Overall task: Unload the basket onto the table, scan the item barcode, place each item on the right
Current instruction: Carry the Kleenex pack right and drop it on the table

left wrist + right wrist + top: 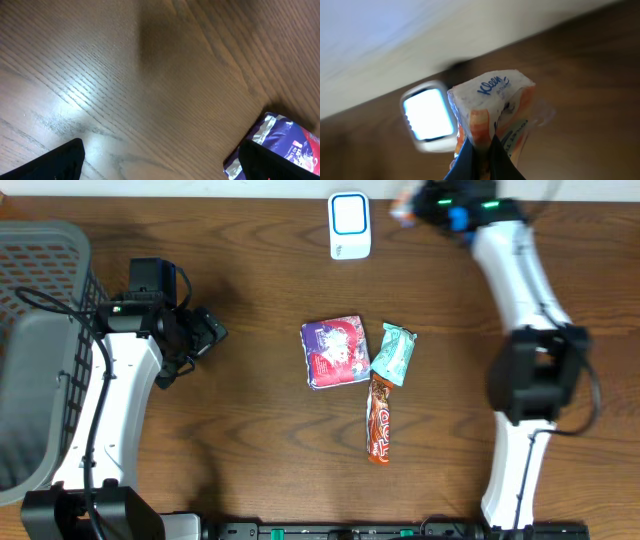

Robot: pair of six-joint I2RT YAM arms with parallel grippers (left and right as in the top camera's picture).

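I am gripping the Kleenex pack (492,97) in my right tool (481,152) near the scanner (429,117); my left tool (162,162) is hanging released.

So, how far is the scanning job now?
Done: the Kleenex pack is lifted, shut in the right gripper. In hand: it hangs near the white scanner; whether the barcode was read, I cannot tell. To do: the purple packet, teal packet and orange bar lie ungripped; the left gripper is open and empty.

Left gripper (207,332) spread wide; right gripper (481,152) pinched tight, arm outstretched far forward
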